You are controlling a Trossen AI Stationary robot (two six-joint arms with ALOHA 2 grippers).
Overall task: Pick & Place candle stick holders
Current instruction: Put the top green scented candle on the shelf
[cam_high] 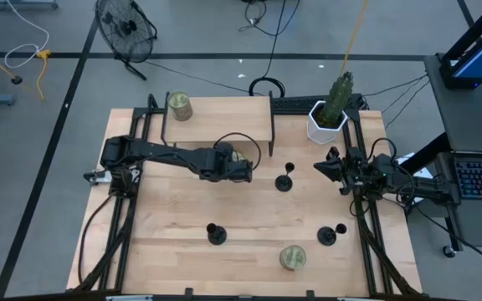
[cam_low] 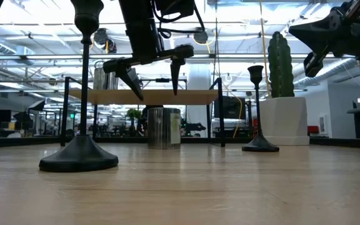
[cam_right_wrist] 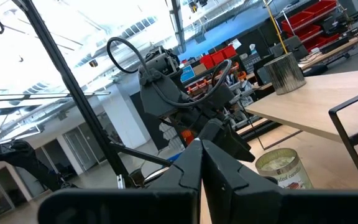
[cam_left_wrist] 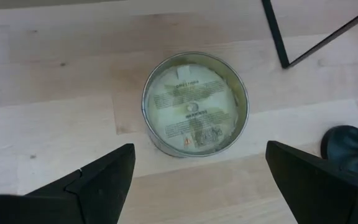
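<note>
My left gripper [cam_left_wrist: 194, 180] hangs spread wide over a tin [cam_left_wrist: 195, 103] mid-counter, the nearest candle stick holder [cam_high: 284, 181] just beside, so descending here I risk grabbing the tin; the right gripper [cam_high: 322, 168], pinched together, waits at the right edge.

Both arms are black, built of boxy, angular segments. The left gripper [cam_left_wrist: 194, 177] ends in two flat, wedge-shaped matte black fingers [cam_left_wrist: 101, 177] that taper to blunt tips. Behind these fingers, a black cable [cam_high: 239, 144] arcs in a loop over the wrist. The right gripper [cam_right_wrist: 202, 163] has two smooth dark fingers with slanted faces; behind them thin black cables [cam_high: 389, 155] curl around its body.
</note>
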